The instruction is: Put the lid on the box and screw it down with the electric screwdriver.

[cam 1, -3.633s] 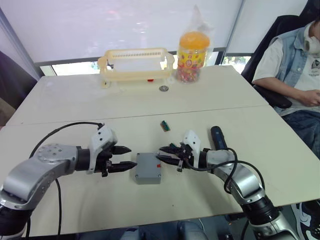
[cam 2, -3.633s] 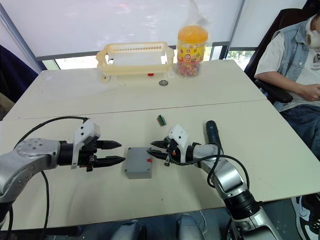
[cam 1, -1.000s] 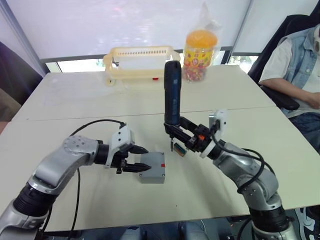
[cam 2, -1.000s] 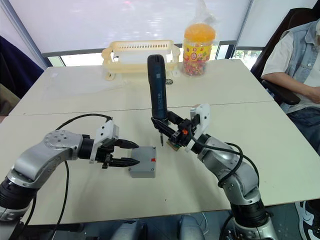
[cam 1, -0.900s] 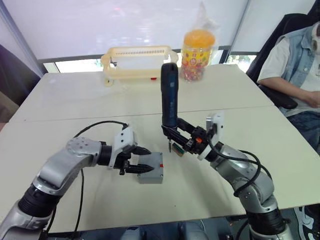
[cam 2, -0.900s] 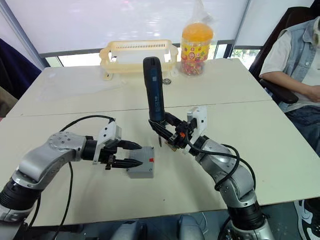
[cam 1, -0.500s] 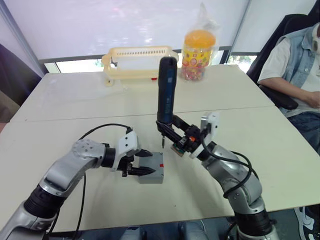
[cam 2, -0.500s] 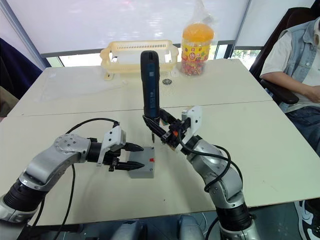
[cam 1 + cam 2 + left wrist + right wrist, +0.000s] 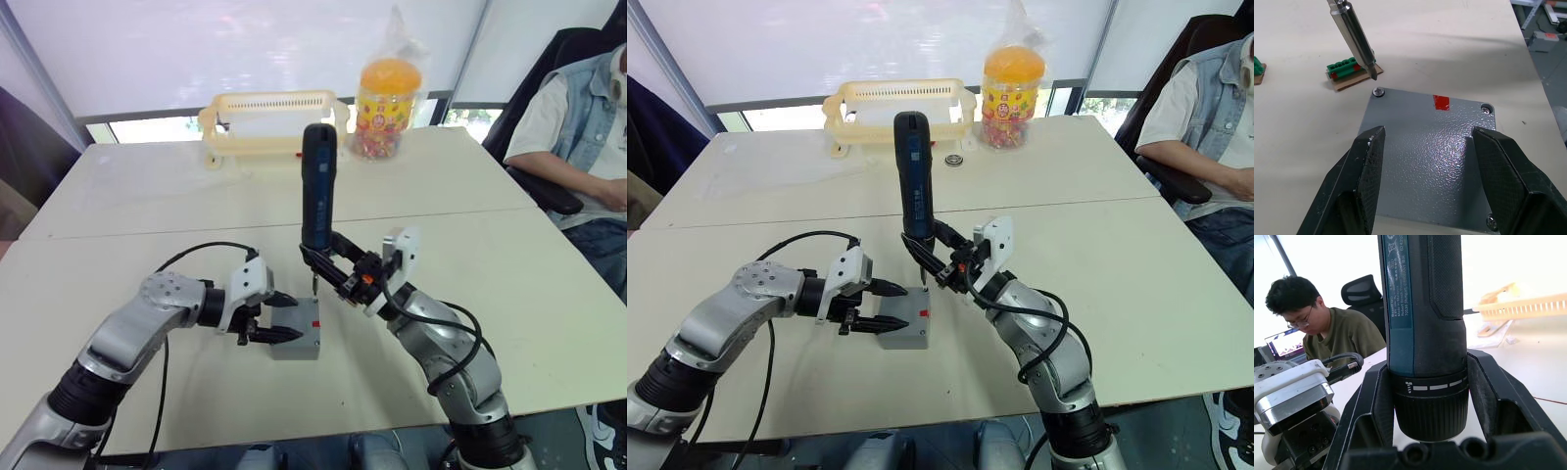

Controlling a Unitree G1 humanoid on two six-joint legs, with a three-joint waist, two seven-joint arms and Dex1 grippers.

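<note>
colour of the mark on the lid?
Red, a small rectangle on the grey lid near its far edge; clearest in the left wrist view.

lid on box, screwdriver above

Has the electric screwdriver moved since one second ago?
Yes. The electric screwdriver has shifted toward the robot's left, from beside the green block to the box corner.
</note>
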